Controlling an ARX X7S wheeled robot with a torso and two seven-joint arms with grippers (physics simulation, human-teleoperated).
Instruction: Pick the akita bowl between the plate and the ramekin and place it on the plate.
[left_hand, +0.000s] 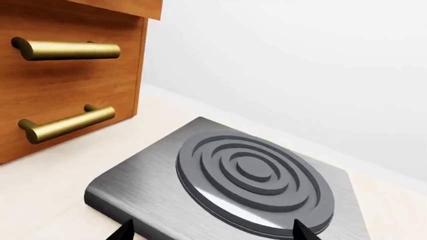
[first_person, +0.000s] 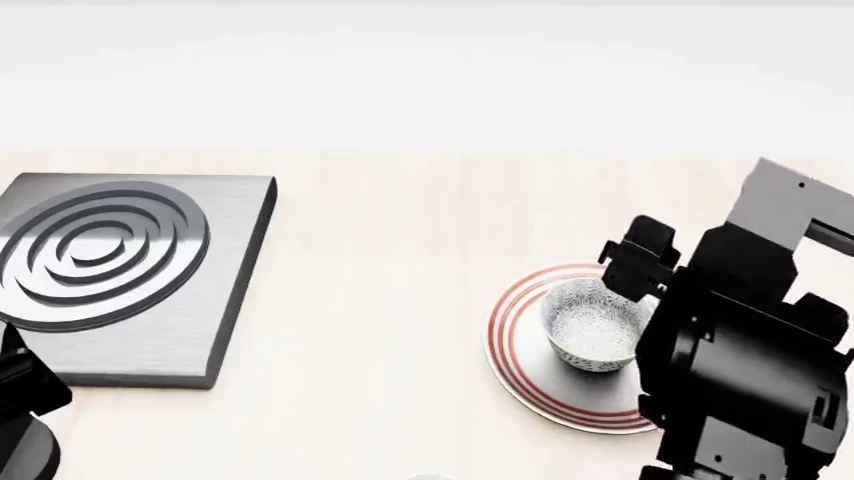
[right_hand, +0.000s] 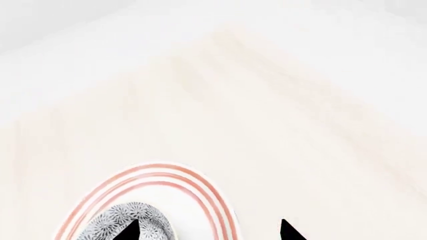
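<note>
Red rings mark the plate in your head view, and the akita bowl sits upright on it, toward the plate's far right part. Only that view shows the whole bowl: grey-and-white speckle inside, with a pale rim. Your right wrist view catches just a slice of its speckled inside and the plate's ringed edge. The left wrist view alone shows the wooden drawers with brass handles beside the steel burner plate.

Your right gripper hangs spread apart, clamped on nothing; one tip lies against the bowl's rim in the picture, though contact cannot be told. The left gripper is likewise spread, over the burner's near edge.
</note>
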